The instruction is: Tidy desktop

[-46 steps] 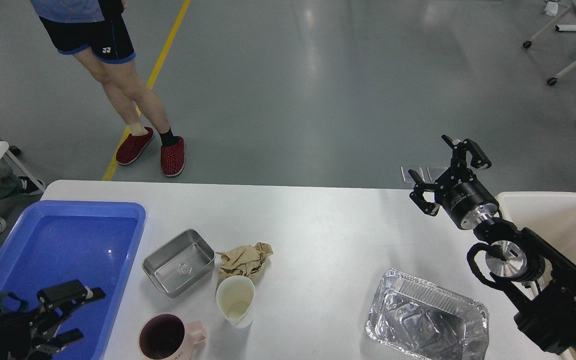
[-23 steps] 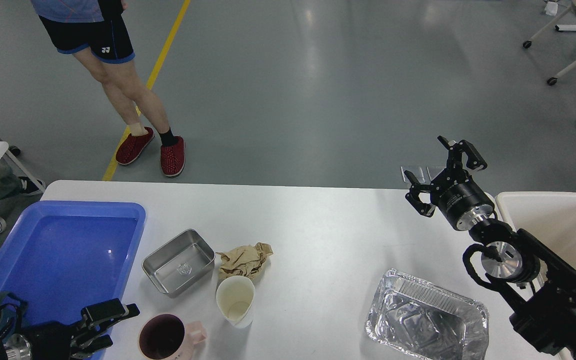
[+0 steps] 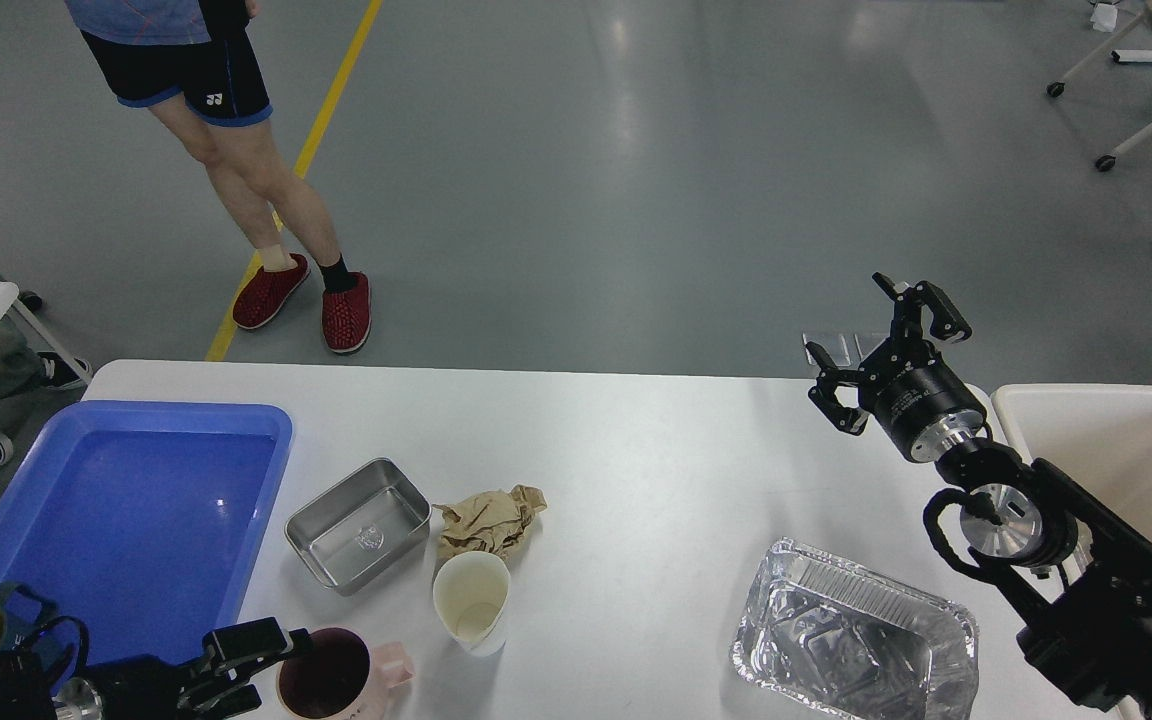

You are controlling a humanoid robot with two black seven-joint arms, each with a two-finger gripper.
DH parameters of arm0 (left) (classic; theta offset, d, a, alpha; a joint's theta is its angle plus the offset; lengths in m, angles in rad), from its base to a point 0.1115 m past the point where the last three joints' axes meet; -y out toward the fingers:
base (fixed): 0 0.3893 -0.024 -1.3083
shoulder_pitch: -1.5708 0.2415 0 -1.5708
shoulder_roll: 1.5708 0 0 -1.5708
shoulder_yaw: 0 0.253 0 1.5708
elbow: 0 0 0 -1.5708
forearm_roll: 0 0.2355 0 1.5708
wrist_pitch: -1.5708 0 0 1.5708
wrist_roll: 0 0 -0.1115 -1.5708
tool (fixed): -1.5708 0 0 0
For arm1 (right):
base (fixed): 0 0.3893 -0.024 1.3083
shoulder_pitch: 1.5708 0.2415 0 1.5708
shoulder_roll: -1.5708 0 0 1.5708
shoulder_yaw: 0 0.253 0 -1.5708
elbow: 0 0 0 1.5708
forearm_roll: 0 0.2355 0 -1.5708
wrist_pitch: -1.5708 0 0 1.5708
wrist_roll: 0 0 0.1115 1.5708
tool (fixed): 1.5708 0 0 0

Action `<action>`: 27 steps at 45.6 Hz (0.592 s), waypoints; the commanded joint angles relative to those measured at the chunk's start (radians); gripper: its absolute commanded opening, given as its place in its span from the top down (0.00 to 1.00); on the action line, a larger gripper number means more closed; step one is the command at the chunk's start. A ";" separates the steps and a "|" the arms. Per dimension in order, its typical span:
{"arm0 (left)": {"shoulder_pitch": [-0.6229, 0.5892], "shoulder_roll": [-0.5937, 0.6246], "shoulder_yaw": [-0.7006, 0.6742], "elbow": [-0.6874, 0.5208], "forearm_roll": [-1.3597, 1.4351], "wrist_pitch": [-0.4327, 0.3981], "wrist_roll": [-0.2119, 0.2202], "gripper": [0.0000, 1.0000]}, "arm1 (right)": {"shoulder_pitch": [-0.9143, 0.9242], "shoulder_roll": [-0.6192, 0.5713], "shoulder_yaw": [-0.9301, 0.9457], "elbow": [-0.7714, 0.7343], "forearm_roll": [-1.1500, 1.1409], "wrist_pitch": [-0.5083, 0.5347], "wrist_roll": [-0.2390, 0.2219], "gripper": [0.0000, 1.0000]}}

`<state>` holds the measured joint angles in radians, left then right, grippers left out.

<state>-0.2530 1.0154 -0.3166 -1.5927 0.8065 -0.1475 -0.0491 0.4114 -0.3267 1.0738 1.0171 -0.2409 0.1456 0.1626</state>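
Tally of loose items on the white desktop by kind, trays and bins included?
Cups: 2, pink mug and paper cup
Metal containers: 2, steel pan and foil tray
Crumpled paper: 1, brown wad
Plastic trays: 1, blue tray
Bins: 1, beige bin, at the desktop's right edge
Total: 7

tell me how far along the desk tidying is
One item looks done: the blue tray holds a yellow and blue mug. In hand: the left gripper, jaws open, sits at the pink mug. Left on the desktop: paper cup, crumpled paper, steel pan, foil tray.
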 commanded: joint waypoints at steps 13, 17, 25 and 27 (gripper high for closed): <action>-0.017 -0.043 0.062 0.043 0.007 0.000 0.031 0.20 | 0.001 0.000 0.000 -0.002 0.000 0.000 0.000 0.00; -0.017 -0.066 0.065 0.063 0.007 0.002 0.078 0.23 | 0.000 0.000 0.000 -0.002 0.000 0.000 0.000 0.00; -0.019 -0.067 0.063 0.065 0.005 0.003 0.120 0.50 | -0.005 0.000 0.000 -0.002 0.000 0.000 0.000 0.00; -0.022 -0.069 0.063 0.065 0.007 0.005 0.118 0.58 | -0.005 0.000 0.000 -0.002 0.000 0.000 0.000 0.00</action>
<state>-0.2701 0.9476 -0.2530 -1.5285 0.8117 -0.1451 0.0635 0.4094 -0.3267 1.0738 1.0155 -0.2408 0.1457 0.1626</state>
